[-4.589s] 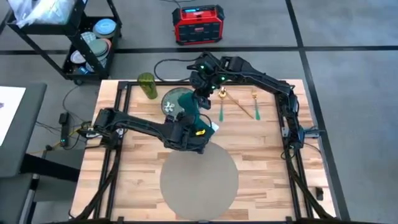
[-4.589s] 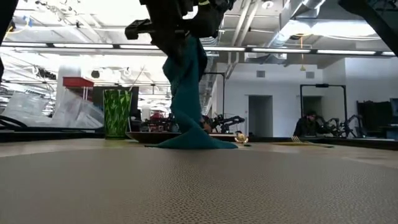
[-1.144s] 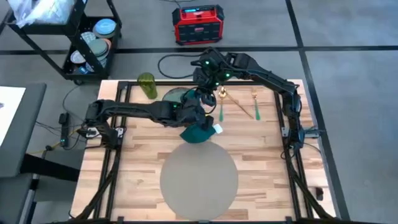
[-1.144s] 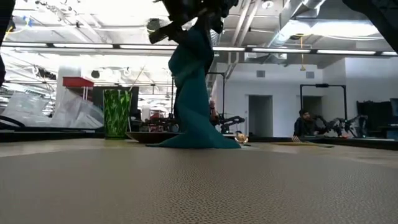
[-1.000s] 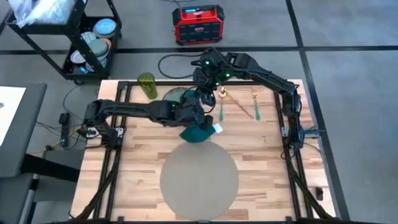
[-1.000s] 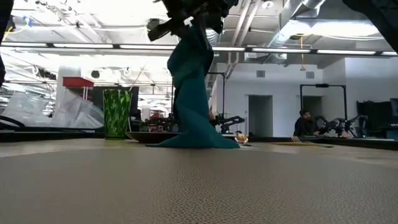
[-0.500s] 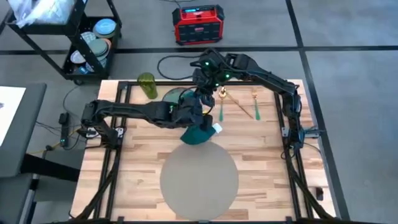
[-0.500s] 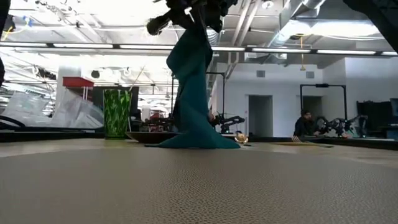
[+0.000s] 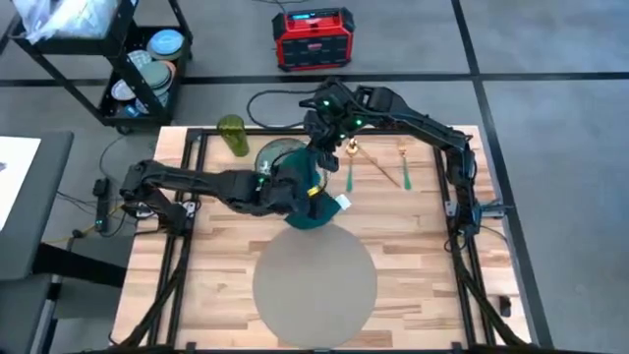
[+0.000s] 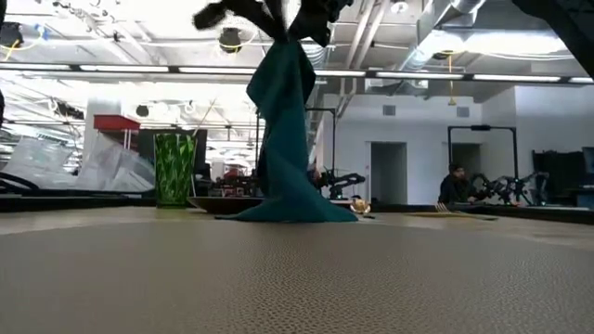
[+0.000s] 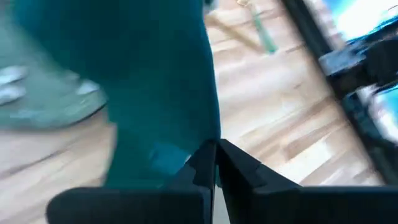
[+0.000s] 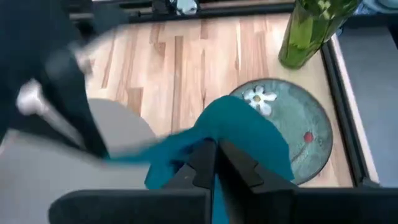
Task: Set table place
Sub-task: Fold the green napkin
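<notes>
Clutter along the far edge of the table (image 9: 413,246): tall green glass (image 9: 233,135) at the far left corner, small green floral plate (image 9: 270,157) just beside it, a few pieces of cutlery (image 9: 377,167) laid out to the right of the plate, well apart from the glass. Off the table, on the floor beyond, a red box (image 9: 313,37) and a black shelf cart (image 9: 138,59) loaded with dishes. In the low view, far back in the room, a person (image 10: 455,186) seated at a bench.

Nearer, on the middle of the table's near half, the place: large round grey-beige placemat (image 9: 314,280), flat and bare. Just past its far rim, between mat and plate, a teal napkin (image 9: 314,208), hanging upright as a tall drape with its foot spread on the wood; cannot tell whether that foot touches the mat. Hides part of the plate in both wrist views.

Right gripper (image 12: 215,158) above the plate's near edge: fingers pressed together on the napkin's top, carrying the drape. Left gripper (image 11: 214,163) close beside the napkin, on its left: fingers together, tips meeting, teal cloth right in front; no cloth seen between them.
</notes>
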`<state>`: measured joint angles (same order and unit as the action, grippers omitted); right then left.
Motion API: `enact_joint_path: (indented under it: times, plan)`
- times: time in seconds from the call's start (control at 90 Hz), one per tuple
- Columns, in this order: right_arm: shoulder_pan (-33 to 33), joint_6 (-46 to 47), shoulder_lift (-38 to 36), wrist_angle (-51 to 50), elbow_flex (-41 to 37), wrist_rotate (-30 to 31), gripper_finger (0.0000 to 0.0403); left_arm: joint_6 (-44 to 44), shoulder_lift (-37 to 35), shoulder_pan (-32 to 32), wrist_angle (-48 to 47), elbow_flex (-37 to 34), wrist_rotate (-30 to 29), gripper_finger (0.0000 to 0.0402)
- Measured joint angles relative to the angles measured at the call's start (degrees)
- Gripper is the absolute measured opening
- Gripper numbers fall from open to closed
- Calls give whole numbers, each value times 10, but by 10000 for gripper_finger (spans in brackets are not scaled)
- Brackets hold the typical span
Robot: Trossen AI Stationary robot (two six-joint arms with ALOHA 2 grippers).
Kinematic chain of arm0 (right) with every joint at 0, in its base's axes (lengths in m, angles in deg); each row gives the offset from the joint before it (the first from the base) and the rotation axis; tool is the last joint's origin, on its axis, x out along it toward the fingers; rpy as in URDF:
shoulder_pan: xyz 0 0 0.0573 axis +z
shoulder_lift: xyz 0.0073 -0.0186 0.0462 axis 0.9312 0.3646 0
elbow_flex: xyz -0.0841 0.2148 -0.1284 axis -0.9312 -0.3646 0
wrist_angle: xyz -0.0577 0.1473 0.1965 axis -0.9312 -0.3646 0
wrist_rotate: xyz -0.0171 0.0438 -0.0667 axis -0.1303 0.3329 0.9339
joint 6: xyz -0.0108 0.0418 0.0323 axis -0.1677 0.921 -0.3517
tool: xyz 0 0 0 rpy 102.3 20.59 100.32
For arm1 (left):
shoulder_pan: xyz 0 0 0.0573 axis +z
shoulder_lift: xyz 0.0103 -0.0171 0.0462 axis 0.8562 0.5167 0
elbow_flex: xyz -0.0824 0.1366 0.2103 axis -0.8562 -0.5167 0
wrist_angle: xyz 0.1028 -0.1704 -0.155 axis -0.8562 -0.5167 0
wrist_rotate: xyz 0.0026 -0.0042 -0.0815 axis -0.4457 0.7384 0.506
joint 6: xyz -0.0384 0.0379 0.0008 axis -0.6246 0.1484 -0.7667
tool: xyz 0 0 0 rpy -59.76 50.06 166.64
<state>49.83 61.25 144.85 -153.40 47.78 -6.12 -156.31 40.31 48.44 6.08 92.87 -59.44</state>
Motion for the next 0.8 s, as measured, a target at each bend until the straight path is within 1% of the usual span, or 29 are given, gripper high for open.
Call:
enact_joint_path:
  times: [0.2, 0.311, 0.511, 0.667, 0.722, 0.8]
  plan:
    - [-1, 0, 0, -59, 0, 1, 0, -134, -50, -58, -204, 0, -51, 0]
    - [5, 4, 0, -80, 0, 3, 0, -174, -73, -73, -277, 0, -72, 0]
    - [27, 22, 0, -94, 0, 3, 0, -127, -92, -68, -253, -4, -111, 0]
    - [30, 35, 0, -94, 0, 3, 0, -45, -77, -65, -208, -4, -96, 4]
    - [30, 35, 0, -92, 0, 3, 0, -13, -68, -60, -180, -4, -83, 13]
    - [30, 35, 0, -84, 0, 3, 0, 10, -54, -50, -140, -4, -81, 31]
